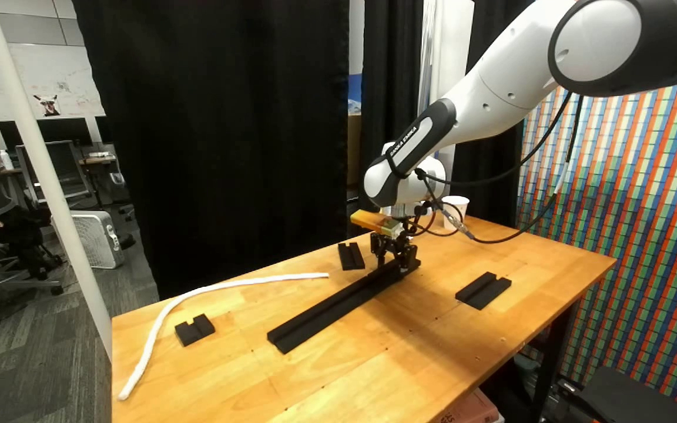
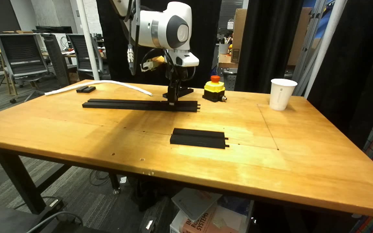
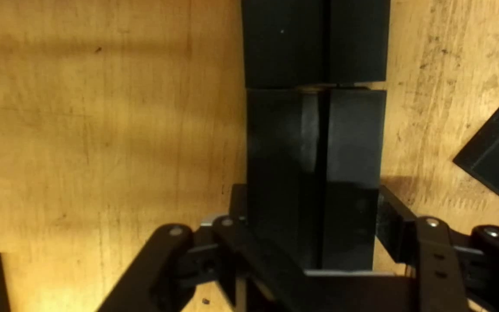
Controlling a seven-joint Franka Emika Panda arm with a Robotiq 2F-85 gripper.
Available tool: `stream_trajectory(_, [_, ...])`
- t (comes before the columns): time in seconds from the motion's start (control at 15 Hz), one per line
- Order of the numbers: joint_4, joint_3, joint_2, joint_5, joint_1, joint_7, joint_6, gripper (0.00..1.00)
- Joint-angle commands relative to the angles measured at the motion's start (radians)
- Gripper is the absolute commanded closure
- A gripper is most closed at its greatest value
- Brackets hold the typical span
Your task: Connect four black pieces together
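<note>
On the light-brown wooden surface [image 1: 338,376] lies a long strip of flat, matte black, grooved bars [image 1: 338,306] set end to end, the black two-fingered gripper [image 1: 392,268] clasping the strip's end bar [image 3: 312,173] by both sides, with a narrow gap before the next bar [image 3: 293,43]. A separate flat, matte black bar [image 1: 483,290] lies apart, and a smaller black grooved block [image 1: 351,257] near the gripper.

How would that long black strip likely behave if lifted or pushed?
Lifted, the long black strip may separate at a seam: the wrist view shows a gap at one end of the gripped piece. That piece looks stiff, judging by its straight edges. Rolling or tipping seems unlikely, as the strip lies flat on the table.
</note>
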Motion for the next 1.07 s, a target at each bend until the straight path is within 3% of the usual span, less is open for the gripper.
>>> stream_trajectory(0.0, [0.02,-0.015,0.011,-0.041,0.022,0.05,-0.004,0.55])
stream_trajectory(1.0, [0.056,0.069,0.064,0.08,-0.021,-0.155,0.016,0.55])
